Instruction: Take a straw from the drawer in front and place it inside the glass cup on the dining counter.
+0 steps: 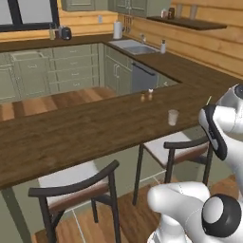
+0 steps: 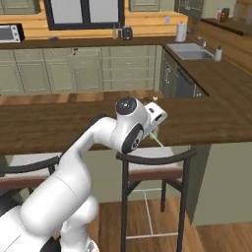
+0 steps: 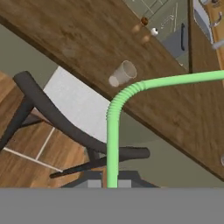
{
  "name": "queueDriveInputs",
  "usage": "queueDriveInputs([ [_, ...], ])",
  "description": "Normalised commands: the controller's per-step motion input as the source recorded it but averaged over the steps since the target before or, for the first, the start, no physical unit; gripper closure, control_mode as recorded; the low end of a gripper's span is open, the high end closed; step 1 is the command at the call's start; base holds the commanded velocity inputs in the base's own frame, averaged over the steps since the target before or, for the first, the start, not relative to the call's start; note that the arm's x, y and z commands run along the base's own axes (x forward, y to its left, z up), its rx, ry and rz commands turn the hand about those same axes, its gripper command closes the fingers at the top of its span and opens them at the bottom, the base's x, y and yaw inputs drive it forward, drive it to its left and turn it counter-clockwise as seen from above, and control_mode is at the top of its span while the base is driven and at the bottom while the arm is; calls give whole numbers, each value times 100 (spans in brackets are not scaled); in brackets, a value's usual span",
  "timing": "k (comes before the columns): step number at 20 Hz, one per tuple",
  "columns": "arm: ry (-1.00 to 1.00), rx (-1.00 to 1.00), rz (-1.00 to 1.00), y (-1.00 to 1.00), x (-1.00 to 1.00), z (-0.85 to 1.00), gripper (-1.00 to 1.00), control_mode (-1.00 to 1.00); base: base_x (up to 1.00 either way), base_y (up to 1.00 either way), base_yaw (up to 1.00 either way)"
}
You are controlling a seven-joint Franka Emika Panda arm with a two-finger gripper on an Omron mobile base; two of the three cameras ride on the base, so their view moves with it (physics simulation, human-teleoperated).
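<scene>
My gripper point(image 3: 110, 183) is shut on the bright green straw point(image 3: 114, 114), which rises from between the fingertips and bends sideways at its ribbed part. A short piece of the straw point(image 2: 156, 140) sticks out under the hand in the right base view. The small clear glass cup point(image 1: 173, 117) stands upright on the dark wood dining counter point(image 1: 85, 133), near its front edge. In the hand view the glass cup point(image 3: 122, 73) lies just beyond the straw's bend, and the gripper hovers off the counter's point(image 3: 87, 39) edge, above a chair. The drawer is out of view.
Two dark-framed chairs with pale seats point(image 1: 76, 185) point(image 1: 180, 147) stand tucked at the counter's near side, one point(image 3: 65, 127) right below the hand. Two tiny shakers point(image 1: 146, 96) sit at the counter's far edge. A sink point(image 1: 135, 46) lies in the back worktop.
</scene>
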Motion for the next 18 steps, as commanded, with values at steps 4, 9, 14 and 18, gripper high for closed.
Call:
queueDriveInputs([
  [4,0,0,0,0,0,0,100,100,28,-97,31],
  [9,0,0,0,0,0,0,100,100,45,-66,42],
  [14,0,0,0,0,0,0,100,100,43,-64,49],
  [18,0,0,0,0,0,0,100,100,39,-67,50],
])
